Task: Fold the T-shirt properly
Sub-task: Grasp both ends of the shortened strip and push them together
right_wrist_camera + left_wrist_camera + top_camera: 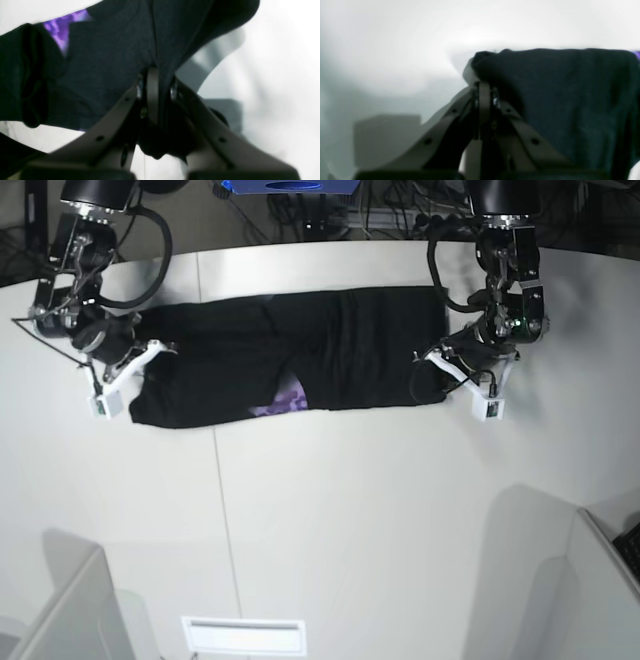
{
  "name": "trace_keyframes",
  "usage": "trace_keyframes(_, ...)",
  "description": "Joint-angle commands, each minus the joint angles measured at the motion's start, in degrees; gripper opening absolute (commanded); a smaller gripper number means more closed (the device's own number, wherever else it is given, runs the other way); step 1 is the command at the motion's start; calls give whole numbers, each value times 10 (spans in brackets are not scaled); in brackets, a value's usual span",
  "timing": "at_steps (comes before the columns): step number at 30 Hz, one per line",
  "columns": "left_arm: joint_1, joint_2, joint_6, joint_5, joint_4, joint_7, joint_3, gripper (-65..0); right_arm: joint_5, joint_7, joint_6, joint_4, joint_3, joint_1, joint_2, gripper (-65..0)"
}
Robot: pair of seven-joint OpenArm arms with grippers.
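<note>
Jaws clamped at both ends, T-shirt [300,360] lying crosswise, left-to-right

White table [330,510] w/ seam lines, cables [330,210] on floor behind, bright even light.

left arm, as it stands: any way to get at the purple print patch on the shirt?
Probably not yet: the left gripper is shut on one end of the T-shirt, while the purple print peeks out mid-shirt at the near edge. It would need to release first.
</note>
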Motion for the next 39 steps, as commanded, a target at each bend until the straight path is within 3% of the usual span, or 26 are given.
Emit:
trace_keyframes(1, 2, -5, -4, -9, 27, -10, -3, -650, 11, 1, 1, 21, 1, 4, 0, -650)
trace_keyframes(9, 53, -46, -4, -9, 72, -10, -4, -650, 11, -31, 1, 84, 0, 3, -27, -650)
trace_keyframes(12, 60, -49, -4, -9, 66, -13, -4, -650, 10, -38, 1, 98, 0, 3, -42, -650)
trace_keyframes(15, 59, -47, -4, -8, 43, -13, 0, -650, 10, -38, -2, 112, -40, 3, -49, -650)
trace_keyframes(19, 59, -45, -4, -8, 33, -14, 4, -650, 11, -30, -65, 113, -107, 3, -52, -650)
trace_keyframes(23, 60, -45, -4, -8, 33, -14, 4, -650, 11, 8, -89, 113, -181, -3, -52, -650)
trace_keyframes(28, 60, -46, -4, -7, 32, -14, 4, -650, 11, 50, -145, 113, -262, -8, -49, -650)
trace_keyframes(35, 60, -26, -6, 92, 31, -14, 23, -650, 11, 65, -168, 121, -328, 2, -52, -650)
trace_keyframes(39, 60, -24, -6, 104, 31, -14, 53, -650, 12, 65, -169, 121, -350, 9, -63, -650)
